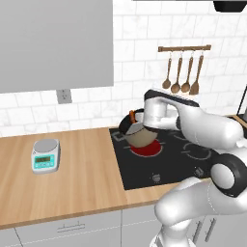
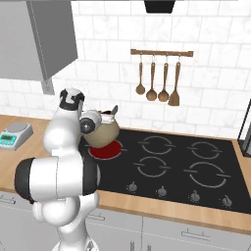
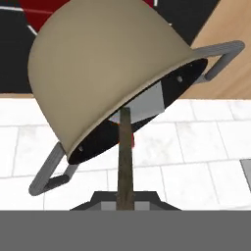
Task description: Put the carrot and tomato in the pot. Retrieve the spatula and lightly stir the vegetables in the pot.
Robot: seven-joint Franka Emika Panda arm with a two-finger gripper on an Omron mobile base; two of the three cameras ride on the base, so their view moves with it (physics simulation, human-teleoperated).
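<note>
Spatula (image 3: 125, 152) handle sits clamped in the closed tool (image 3: 125, 205), blade reaching inside the pot (image 3: 108, 68), apparently for stirring.

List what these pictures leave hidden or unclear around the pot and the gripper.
- Pot contents: in the hand view the tan wall and the grey spatula blade cover most of the dark inside; only a red bit beside the handle shows.
- Gripper fingers: left base view, too small to make out against the pot.
- Pot's left side: right base view, behind the arm.
- Scale display: too small to read.
</note>
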